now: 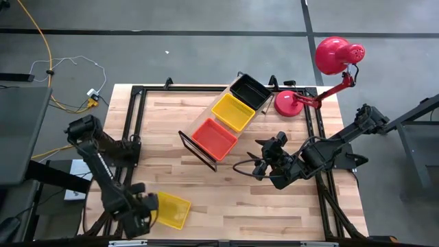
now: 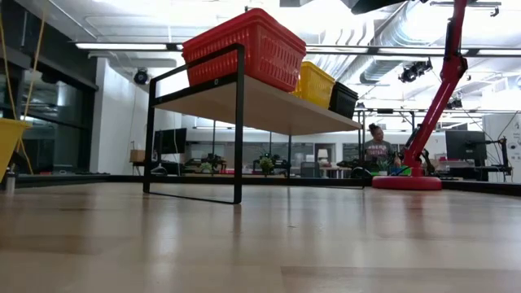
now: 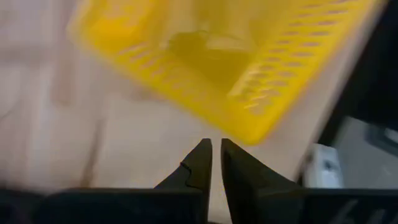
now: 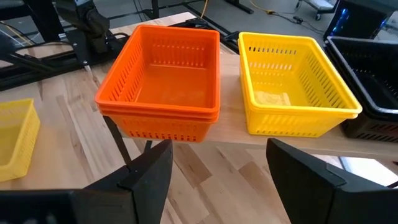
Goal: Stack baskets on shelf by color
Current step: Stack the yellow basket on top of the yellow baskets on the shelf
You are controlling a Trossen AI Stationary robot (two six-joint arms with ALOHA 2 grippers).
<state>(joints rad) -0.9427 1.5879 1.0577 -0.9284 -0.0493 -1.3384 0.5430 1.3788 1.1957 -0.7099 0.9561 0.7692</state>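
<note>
We see a light-wood shelf (image 1: 206,118) with a black wire frame lying at a slant in the middle of the table (image 1: 240,199). Three piles of baskets sit on it in a row. The orange baskets (image 1: 215,138) are at the near end, and in the right wrist view we can count more than one rim there, so they sit one inside the other. They hold nothing else. Next comes the yellow basket on the shelf (image 1: 234,112), with nothing in it. The black basket (image 1: 250,91) is at the far end, and we cannot see all the way inside it.

One more yellow basket (image 1: 171,210) sits on the table near the front left corner, well apart from the shelf. We see nothing in it.

The left gripper (image 1: 142,214) is just beside this loose basket. In the left wrist view its two dark fingers (image 3: 198,165) are almost together with only a thin gap, and nothing is between them.

The right gripper (image 1: 262,167) hangs to the right of the shelf, near the orange baskets. Its claw is wide and holds nothing.

A red lamp (image 1: 329,65) stands at the far right corner of the table.
</note>
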